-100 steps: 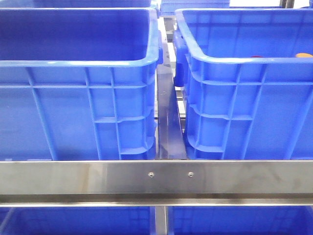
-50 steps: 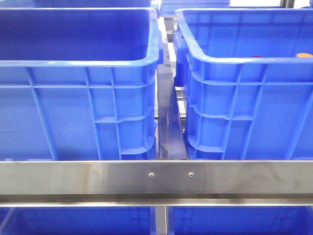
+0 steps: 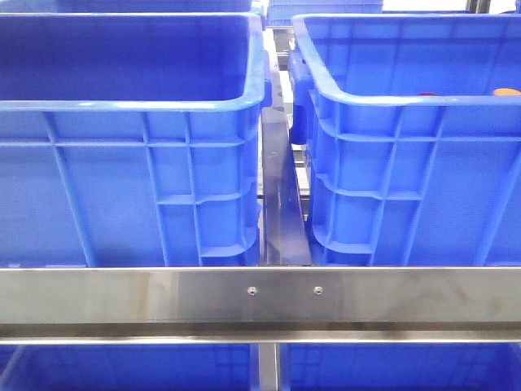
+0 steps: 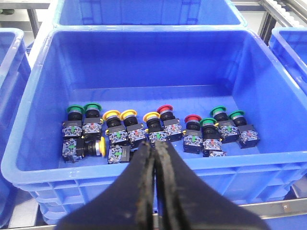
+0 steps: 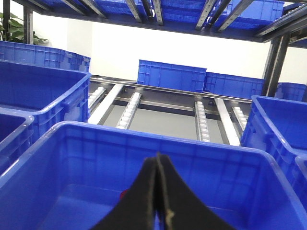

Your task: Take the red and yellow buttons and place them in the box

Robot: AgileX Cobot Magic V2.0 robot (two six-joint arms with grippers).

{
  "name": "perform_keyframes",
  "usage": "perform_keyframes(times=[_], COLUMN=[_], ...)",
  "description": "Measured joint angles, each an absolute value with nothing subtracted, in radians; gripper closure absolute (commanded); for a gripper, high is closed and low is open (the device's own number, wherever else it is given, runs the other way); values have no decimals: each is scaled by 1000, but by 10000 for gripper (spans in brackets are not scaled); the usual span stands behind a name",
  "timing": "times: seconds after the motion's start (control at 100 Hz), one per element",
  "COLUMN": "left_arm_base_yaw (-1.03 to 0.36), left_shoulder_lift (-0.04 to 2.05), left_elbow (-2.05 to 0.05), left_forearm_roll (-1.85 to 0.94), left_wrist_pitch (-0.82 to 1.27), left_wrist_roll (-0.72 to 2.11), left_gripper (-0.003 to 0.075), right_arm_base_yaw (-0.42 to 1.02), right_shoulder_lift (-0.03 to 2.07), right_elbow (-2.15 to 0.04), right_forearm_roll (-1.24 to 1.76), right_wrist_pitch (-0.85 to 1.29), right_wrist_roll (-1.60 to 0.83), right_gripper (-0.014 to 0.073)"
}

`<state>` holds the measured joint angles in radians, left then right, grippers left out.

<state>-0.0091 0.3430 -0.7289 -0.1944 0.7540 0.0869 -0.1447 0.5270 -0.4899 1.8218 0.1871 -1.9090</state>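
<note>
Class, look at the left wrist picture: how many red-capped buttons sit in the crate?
2. One red button stands at the row's middle, beside a yellow one; the other is next along, beside a green one. Others may be hidden.

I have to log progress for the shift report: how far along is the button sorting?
Barely started, it seems. The left gripper is shut and empty above a crate where red buttons and yellow buttons sit among green ones. The right gripper is also shut, holding nothing, over another crate. The front view shows only coloured slivers in the right-hand crate. Nothing is in hand; picking remains.
</note>
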Motion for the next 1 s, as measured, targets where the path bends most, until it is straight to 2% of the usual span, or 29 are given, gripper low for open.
perform_keyframes(times=[0.75, 1.0], left_arm_base_yaw=[-9, -9], left_shoulder_lift=[343, 305], left_elbow=[-726, -608], left_forearm_roll=[-193, -181], left_wrist_pitch=[734, 461], left_wrist_roll=[87, 87], left_gripper=[739, 739], right_arm_base_yaw=[-145, -145], right_shoulder_lift=[527, 527], right_elbow=[-490, -490], right_forearm_roll=[1822, 1822], right_wrist_pitch=[187, 188], right_wrist_roll=[-1907, -1907], right_gripper=[709, 709])
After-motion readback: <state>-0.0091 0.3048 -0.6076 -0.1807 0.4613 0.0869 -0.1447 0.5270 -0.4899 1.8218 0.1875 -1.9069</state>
